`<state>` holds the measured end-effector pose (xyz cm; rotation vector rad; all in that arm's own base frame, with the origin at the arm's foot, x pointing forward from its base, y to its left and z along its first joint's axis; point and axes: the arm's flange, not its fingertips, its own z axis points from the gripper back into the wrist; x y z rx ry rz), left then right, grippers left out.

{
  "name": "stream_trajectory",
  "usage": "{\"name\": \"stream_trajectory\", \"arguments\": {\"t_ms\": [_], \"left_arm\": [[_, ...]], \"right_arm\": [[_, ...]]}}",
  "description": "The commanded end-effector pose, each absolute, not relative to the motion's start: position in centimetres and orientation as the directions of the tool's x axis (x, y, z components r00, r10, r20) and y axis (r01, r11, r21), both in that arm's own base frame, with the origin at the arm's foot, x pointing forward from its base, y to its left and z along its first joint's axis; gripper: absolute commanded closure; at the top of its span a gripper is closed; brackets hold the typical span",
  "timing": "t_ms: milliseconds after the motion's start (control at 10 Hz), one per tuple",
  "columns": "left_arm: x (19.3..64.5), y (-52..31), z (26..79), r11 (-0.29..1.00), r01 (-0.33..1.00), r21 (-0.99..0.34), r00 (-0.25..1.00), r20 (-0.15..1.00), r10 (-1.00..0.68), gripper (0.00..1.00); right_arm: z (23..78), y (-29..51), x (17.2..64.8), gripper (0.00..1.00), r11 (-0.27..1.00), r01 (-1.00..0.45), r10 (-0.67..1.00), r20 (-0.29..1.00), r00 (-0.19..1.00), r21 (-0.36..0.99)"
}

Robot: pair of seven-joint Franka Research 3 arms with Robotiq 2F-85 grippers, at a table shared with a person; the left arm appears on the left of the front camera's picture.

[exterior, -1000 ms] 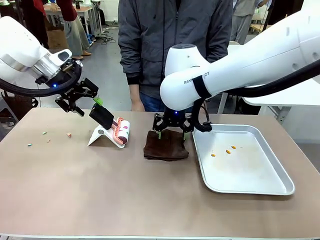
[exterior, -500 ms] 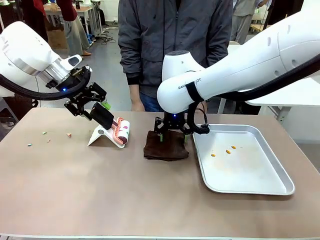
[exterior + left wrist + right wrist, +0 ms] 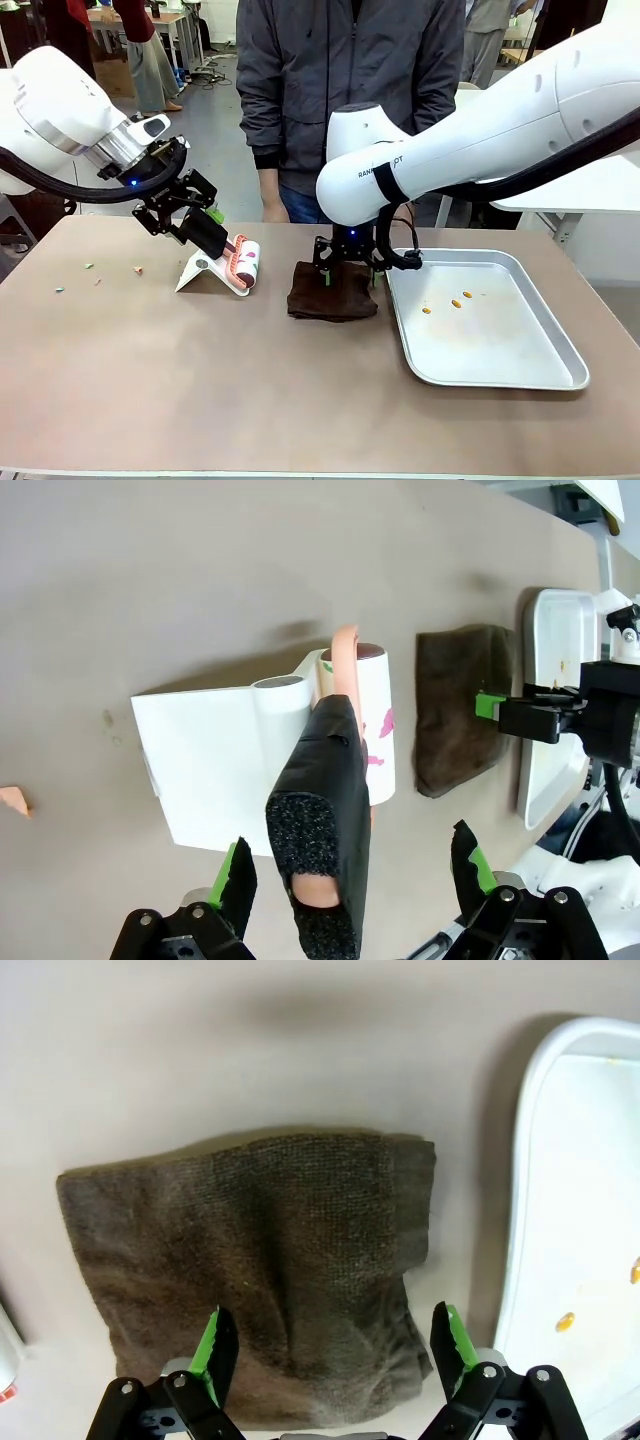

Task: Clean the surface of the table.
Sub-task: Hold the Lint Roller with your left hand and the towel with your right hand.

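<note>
The tan table (image 3: 200, 400) spans the view. A tray (image 3: 500, 345) lies on its right side, a brown cloth (image 3: 330, 298) at centre, and a lint roller (image 3: 243, 262) on a white stand (image 3: 200, 272) to the cloth's left. The right gripper (image 3: 350, 272) hangs wide open over the cloth, holding nothing. The left gripper (image 3: 352, 865) is wide open astride the roller's black handle (image 3: 325, 810), not gripping it. Crumbs (image 3: 138, 269) dot the far left.

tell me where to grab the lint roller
Probably the black handle: it sticks up tilted from the white stand, free all round. Come down along its raised end, jaws across its narrow sides, as the open left tool faces it now.
</note>
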<state>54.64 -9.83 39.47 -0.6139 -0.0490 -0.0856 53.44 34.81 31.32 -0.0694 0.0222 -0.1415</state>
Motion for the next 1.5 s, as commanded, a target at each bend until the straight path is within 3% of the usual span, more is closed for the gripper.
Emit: {"name": "stream_trajectory", "arguments": {"t_ms": [0,800,900,1000,1100,1200,1300,1400], "left_arm": [[55.2,-10.0,39.8,0.841,0.069,-0.537,0.998,0.050,-0.049,0.00],[55.2,-10.1,39.6,0.839,0.075,-0.539,0.997,0.053,-0.055,0.00],[55.2,-10.2,39.6,0.844,0.066,-0.532,0.998,0.026,-0.061,0.58],[55.2,-10.3,39.7,0.842,0.075,-0.535,0.997,0.039,-0.065,0.58],[55.2,-10.3,39.7,0.841,0.080,-0.536,0.997,0.044,-0.066,1.00],[55.3,-10.4,39.7,0.841,0.077,-0.536,0.997,0.036,-0.069,0.63],[55.3,-10.3,39.7,0.841,0.079,-0.535,0.997,0.040,-0.068,1.00],[55.3,-10.3,39.8,0.841,0.082,-0.535,0.997,0.047,-0.068,0.86]], "right_arm": [[31.1,34.7,53.9,0.00,0.981,0.182,-0.183,-0.009,0.983,-0.067],[30.4,34.3,53.9,0.00,0.988,0.154,-0.154,-0.028,0.988,0.005],[30.4,34.2,54.0,0.41,0.988,0.154,-0.154,-0.017,0.988,0.009],[30.4,34.2,53.9,0.60,0.988,0.156,-0.156,-0.020,0.988,0.008],[30.3,34.2,53.9,1.00,0.988,0.155,-0.155,-0.019,0.988,0.007],[30.2,34.2,53.9,1.00,0.988,0.154,-0.154,-0.018,0.988,0.009],[30.2,34.2,53.8,1.00,0.988,0.153,-0.153,-0.022,0.988,0.008],[30.1,34.1,53.8,0.86,0.988,0.153,-0.153,-0.024,0.988,0.009]]}}
